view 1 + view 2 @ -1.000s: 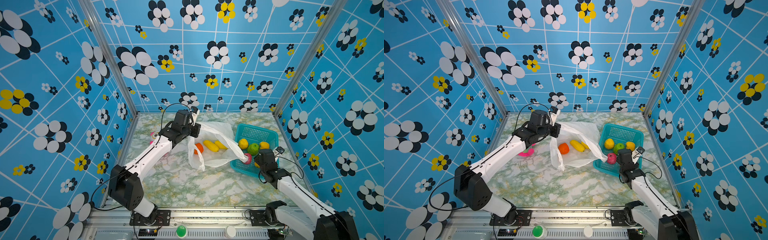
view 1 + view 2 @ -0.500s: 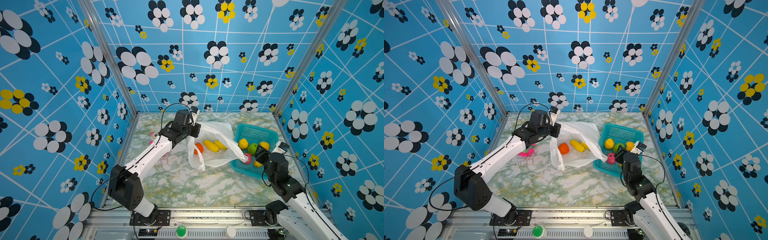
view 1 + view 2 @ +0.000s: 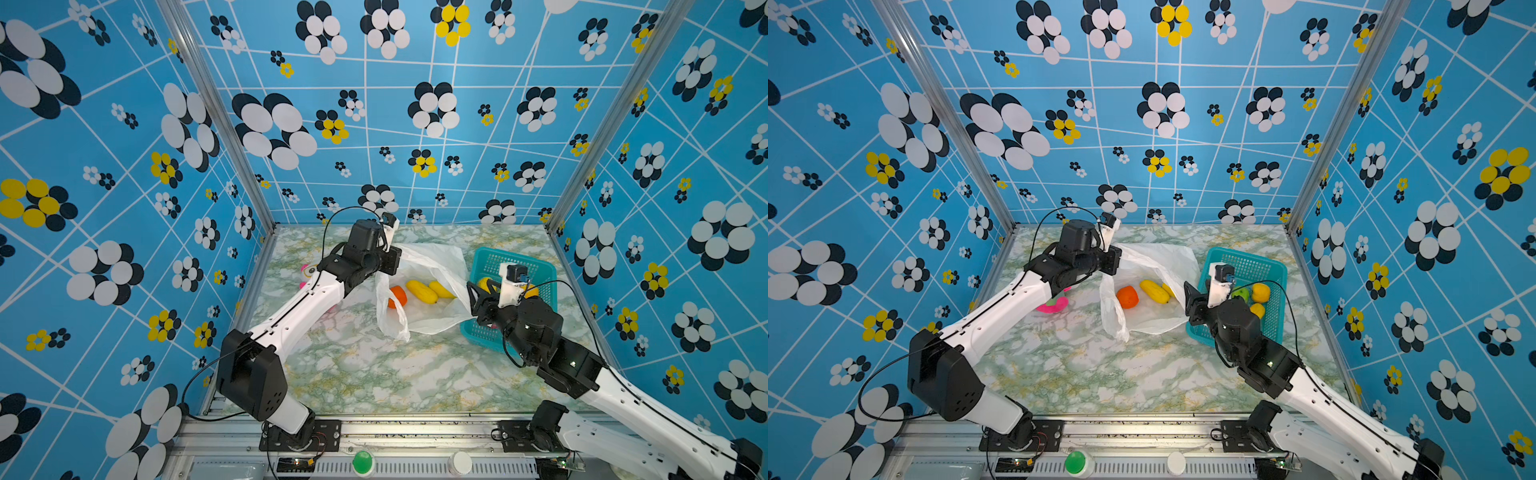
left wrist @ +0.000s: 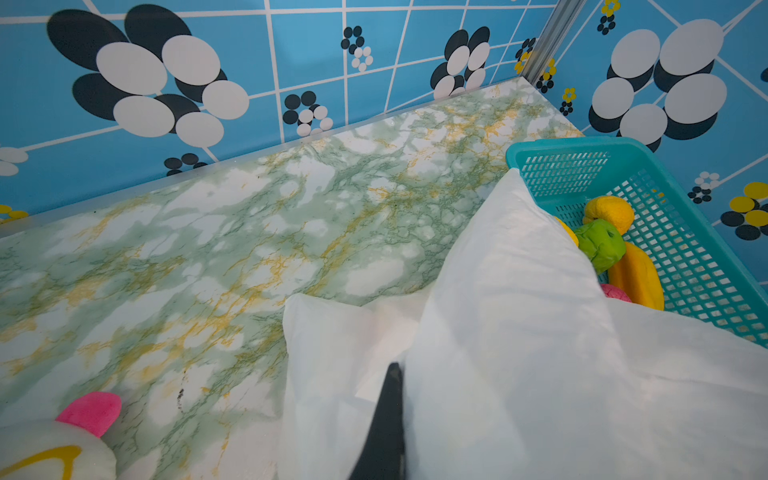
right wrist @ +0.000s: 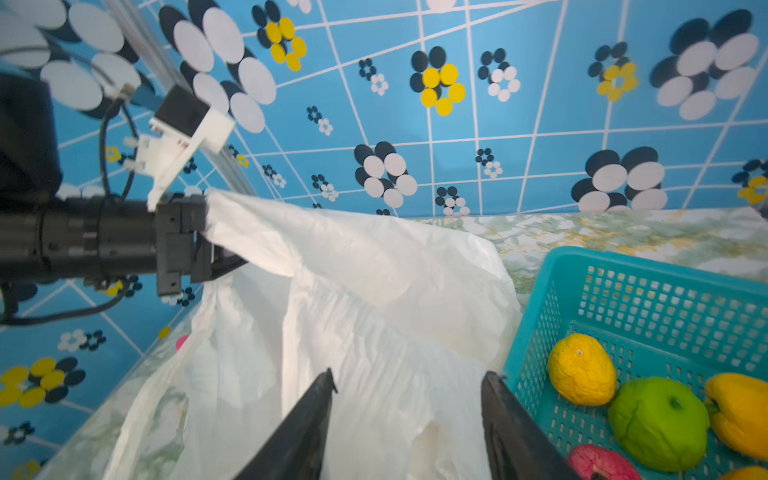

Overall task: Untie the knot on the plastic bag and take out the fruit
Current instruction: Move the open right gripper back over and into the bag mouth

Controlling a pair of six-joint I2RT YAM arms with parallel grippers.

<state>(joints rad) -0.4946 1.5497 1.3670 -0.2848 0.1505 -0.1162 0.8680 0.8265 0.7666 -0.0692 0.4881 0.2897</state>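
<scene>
The right jaws have swung up from the teal mesh basket (image 3: 536, 270) and are hovering open and empty beside the plastic bag (image 3: 432, 262). The left jaws are clamping its thin, crinkly white film, lifting the open mouth. Round orange and oblong yellow fruit (image 3: 422, 291) are lying inside. A pink plush toy (image 3: 1054, 305) is peeking from under the left arm on the green-marbled surface (image 3: 374, 374), with blue flowered walls (image 3: 374, 124) around.
</scene>
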